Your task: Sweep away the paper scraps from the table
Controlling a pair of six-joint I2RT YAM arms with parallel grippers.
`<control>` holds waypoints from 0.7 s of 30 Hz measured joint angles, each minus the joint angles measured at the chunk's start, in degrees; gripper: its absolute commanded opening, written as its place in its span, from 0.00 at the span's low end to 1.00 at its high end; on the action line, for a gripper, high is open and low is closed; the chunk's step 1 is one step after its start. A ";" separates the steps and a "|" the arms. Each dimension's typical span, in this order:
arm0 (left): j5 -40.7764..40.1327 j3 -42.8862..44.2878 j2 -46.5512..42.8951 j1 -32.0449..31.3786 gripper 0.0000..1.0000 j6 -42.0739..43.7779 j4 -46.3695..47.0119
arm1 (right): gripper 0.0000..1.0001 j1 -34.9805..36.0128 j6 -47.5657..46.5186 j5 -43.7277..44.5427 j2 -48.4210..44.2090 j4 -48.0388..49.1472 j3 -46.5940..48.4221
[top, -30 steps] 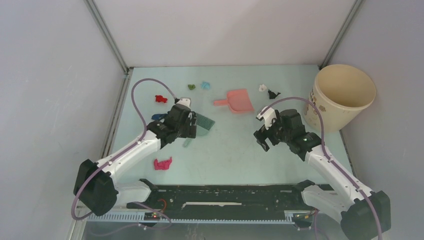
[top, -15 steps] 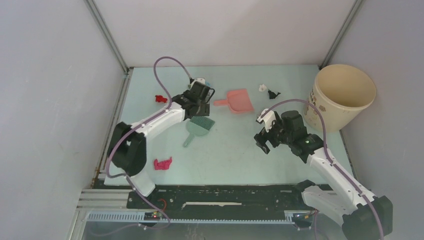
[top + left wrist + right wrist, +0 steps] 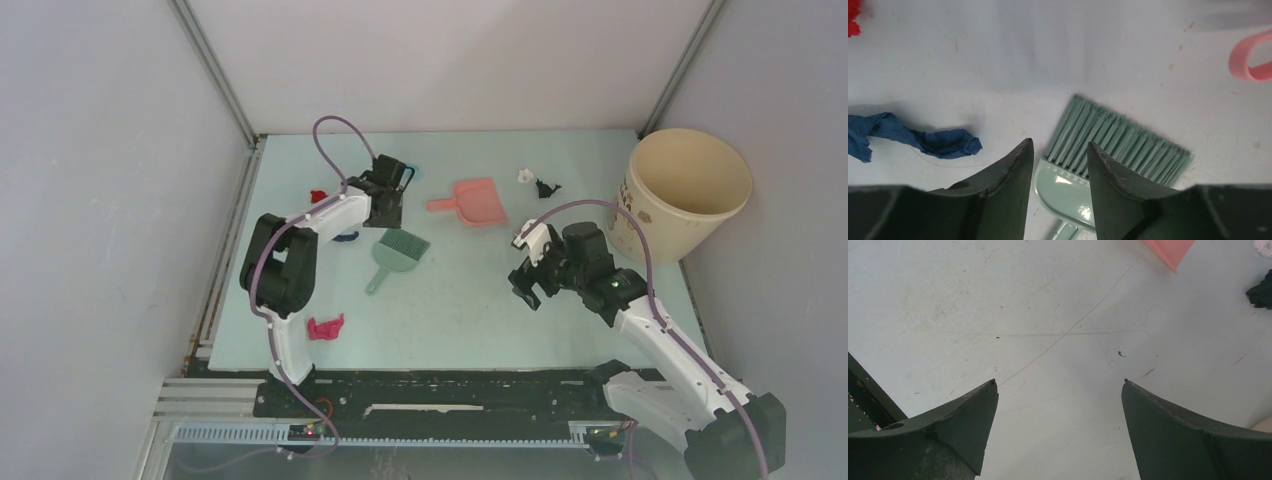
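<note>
The teal hand brush [image 3: 399,254] lies flat on the mint table [image 3: 460,310], just near of my left gripper [image 3: 386,197]. In the left wrist view the left gripper [image 3: 1058,143] is open with a narrow gap, empty, above the brush [image 3: 1120,142]. A dark blue scrap [image 3: 913,138] lies to its left and a red scrap [image 3: 852,25] at the top left. In the top view the red scrap [image 3: 318,195], blue scrap [image 3: 346,237], magenta scrap [image 3: 325,327], white scrap [image 3: 525,176] and dark scrap [image 3: 546,187] lie scattered. My right gripper [image 3: 530,275] is wide open and empty over bare table [image 3: 1058,382].
The salmon-pink dustpan [image 3: 472,200] lies at mid-back, its handle toward the left gripper; a corner shows in the right wrist view [image 3: 1170,250]. A large beige cup [image 3: 688,190] stands at the right edge. Grey walls close in three sides.
My left arm has swung away from over the brush toward the back and now covers the spot where the green scrap lay. The brush stays put. The right arm barely moved.
</note>
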 measured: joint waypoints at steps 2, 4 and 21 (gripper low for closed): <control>0.92 0.37 0.48 1.05 0.51 0.55 0.02 | 1.00 0.09 -0.02 -0.04 0.00 -0.07 0.00; 2.16 0.87 1.18 1.64 0.49 0.90 0.13 | 1.00 0.13 -0.09 -0.07 0.02 -0.22 0.00; 6.47 2.34 6.60 1.88 0.02 2.49 -0.42 | 1.00 0.17 -0.79 -0.07 0.68 -0.90 0.00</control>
